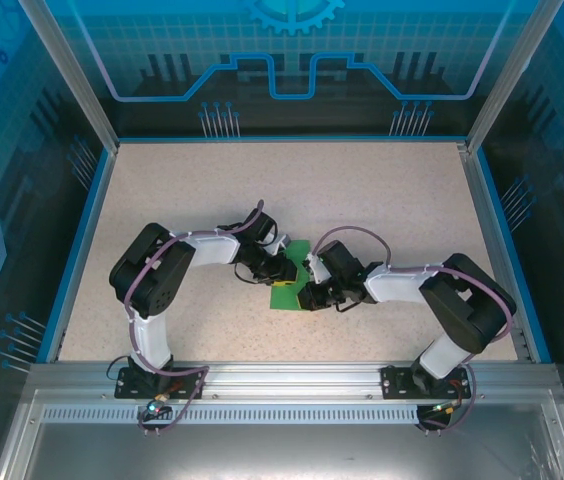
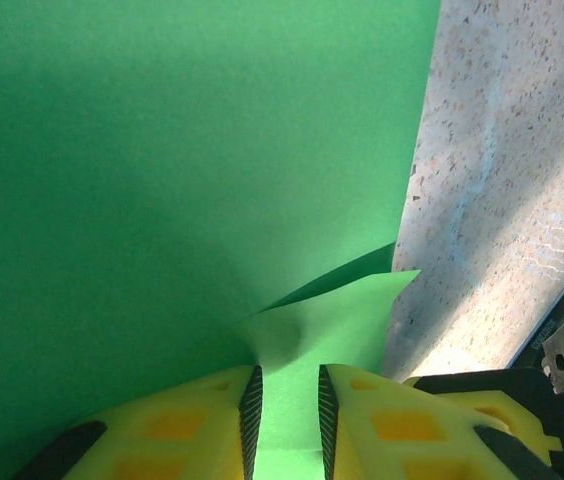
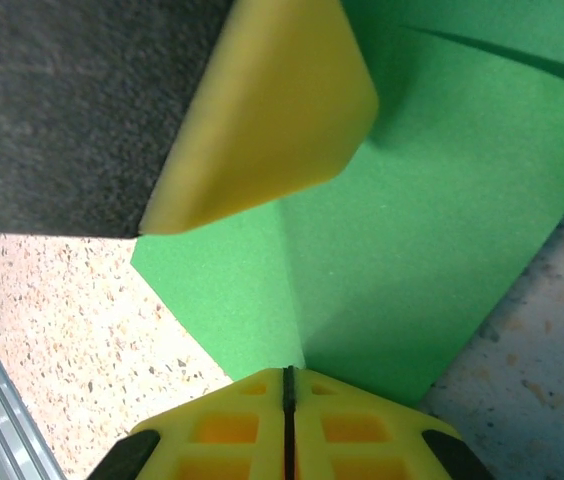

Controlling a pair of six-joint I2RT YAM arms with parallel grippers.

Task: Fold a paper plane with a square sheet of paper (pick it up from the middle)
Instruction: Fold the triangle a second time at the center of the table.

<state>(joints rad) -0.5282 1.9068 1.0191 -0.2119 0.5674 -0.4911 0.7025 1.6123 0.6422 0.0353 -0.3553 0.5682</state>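
Early folding, I judge: the square sheet of paper (image 1: 284,298) lies on the middle of the desk (image 1: 362,200), creased, with one flap raised and no dart yet. The left claw (image 2: 285,388) is slightly spread around that flap; the right claw (image 3: 288,375) is pressed together at the sheet's edge

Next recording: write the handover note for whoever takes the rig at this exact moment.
Left gripper: jaws slightly apart around a raised flap; grip unclear.
Right gripper: shut on the square sheet of paper, at a crease.
Paper lies on the table, mid-way between both arms.
Done: paper partly creased, one flap up.
Left: nearly all folds; no plane shape yet.
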